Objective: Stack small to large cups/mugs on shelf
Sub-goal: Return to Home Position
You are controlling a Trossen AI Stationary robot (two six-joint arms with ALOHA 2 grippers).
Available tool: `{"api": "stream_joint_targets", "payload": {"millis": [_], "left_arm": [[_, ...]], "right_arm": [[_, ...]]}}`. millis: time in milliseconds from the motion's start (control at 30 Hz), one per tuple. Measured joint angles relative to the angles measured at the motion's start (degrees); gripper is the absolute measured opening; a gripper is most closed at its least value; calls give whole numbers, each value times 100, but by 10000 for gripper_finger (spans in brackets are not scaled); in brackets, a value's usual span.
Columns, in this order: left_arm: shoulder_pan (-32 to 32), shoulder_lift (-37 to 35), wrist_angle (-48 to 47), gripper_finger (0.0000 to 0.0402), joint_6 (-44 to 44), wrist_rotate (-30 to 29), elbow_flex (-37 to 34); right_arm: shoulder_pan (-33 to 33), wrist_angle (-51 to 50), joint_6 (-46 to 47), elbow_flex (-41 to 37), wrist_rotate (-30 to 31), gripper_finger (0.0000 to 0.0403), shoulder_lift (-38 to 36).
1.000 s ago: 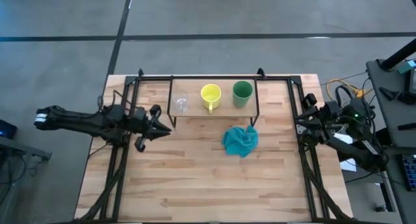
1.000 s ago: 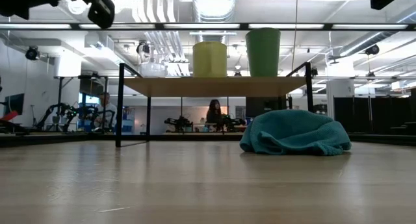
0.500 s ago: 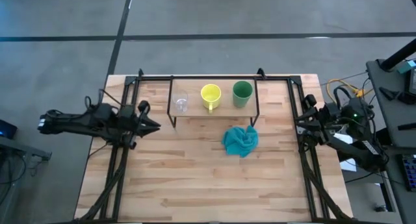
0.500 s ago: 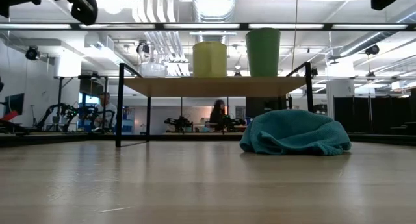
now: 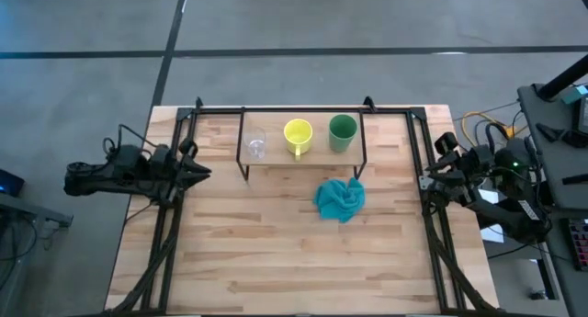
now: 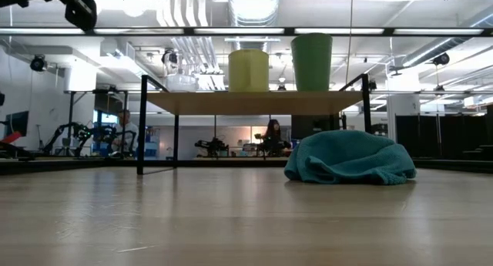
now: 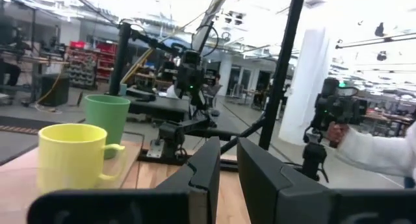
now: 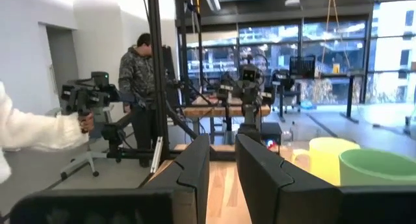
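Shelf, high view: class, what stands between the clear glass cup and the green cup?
The yellow mug stands between the clear glass cup and the green cup, in one row on the shelf; the high view shows it.

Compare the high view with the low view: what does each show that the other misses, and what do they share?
Only the high view: where the arms sit, left gripper by the left edge of the table, right gripper by its right edge, both apart from the shelf; also the handle of the yellow mug. Only the low view: the open space under the shelf plank and people in the room behind. Both: the clear glass cup, yellow mug and green cup in a row on the shelf, and the teal cloth heaped on the table before it.
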Motion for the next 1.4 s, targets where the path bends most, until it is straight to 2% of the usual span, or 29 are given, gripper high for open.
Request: {"api": "stream_joint_targets", "payload": {"millis": [367,467,833,1133,1400], "left_arm": [[0,-637,-20,40,-153,-374,-590],[0,-819,18,40,-163,-390,-728],[0,-736,30,40,-160,-503,-803],[0,-735,87,40,-158,-638,-803],[0,-527,62,40,-156,-736,-805]], "right_arm": [[0,-464,-9,65,3,70,0],[-2,-863,-78,178,10,70,0],[0,-1304,-220,604,-94,70,0],[-2,-1144,-189,176,-74,70,0],[-4,-898,-219,-243,272,70,3]]}}
